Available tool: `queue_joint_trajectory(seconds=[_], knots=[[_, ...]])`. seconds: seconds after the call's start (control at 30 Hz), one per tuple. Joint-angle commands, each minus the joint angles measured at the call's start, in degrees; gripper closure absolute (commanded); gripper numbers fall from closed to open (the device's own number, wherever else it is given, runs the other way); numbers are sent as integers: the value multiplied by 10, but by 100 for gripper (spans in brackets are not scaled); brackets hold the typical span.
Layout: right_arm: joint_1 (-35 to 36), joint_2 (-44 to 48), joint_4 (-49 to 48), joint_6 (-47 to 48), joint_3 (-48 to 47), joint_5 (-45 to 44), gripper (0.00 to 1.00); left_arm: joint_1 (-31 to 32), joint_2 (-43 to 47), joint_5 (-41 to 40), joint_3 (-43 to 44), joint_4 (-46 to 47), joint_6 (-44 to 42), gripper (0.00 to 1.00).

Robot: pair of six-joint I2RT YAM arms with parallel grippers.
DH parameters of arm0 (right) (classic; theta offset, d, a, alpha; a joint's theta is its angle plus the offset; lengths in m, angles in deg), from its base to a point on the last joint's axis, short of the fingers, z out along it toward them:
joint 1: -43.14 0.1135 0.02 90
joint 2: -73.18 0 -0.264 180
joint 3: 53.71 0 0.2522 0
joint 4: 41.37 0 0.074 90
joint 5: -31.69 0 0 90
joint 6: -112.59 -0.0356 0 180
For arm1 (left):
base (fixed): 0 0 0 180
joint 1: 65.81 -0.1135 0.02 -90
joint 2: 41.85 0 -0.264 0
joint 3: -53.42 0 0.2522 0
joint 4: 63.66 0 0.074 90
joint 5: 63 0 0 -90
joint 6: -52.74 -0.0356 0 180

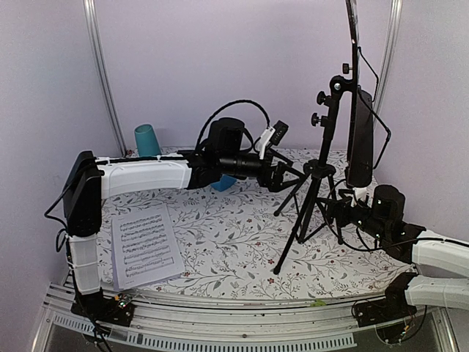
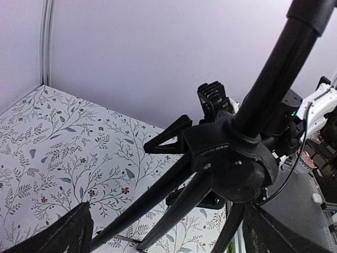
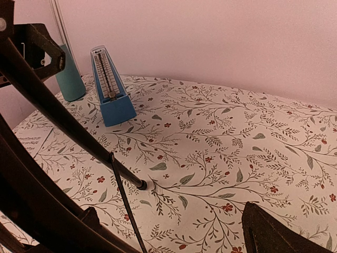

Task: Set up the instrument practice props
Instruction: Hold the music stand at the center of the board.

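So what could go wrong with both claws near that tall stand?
The music stand is tall on thin legs; the open left gripper at its hub or the right gripper by its legs might tip it. The metronome, close by the left arm, could get knocked.

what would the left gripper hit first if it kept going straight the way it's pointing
the music stand: its tripod hub sits dead ahead of the open left gripper, apparently close, though depth is unclear
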State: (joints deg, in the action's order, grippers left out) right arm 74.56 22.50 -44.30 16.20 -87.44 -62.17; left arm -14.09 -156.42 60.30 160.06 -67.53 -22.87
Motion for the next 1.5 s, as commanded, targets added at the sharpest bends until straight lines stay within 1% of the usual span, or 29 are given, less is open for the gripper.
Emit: queue_joint_trajectory(seconds=[0.0, 0.2, 0.47, 0.83, 1.47], knots=[[-3, 3, 3, 0, -6, 8, 5, 1, -1, 14, 20, -6, -6, 1], [-3, 1, 3, 1, -4, 8, 5, 3, 8, 10, 22, -2, -1, 1], [-3, 5, 2, -2, 0, 8, 5, 4, -10, 13, 45, -12, 2, 1], [-3, 2, -2, -1, 2, 9, 5, 2, -28, -9, 53, -27, -6, 1], [-3, 4, -1, -3, 2, 17, 5, -14, -47, -22, 79, -19, 12, 1]])
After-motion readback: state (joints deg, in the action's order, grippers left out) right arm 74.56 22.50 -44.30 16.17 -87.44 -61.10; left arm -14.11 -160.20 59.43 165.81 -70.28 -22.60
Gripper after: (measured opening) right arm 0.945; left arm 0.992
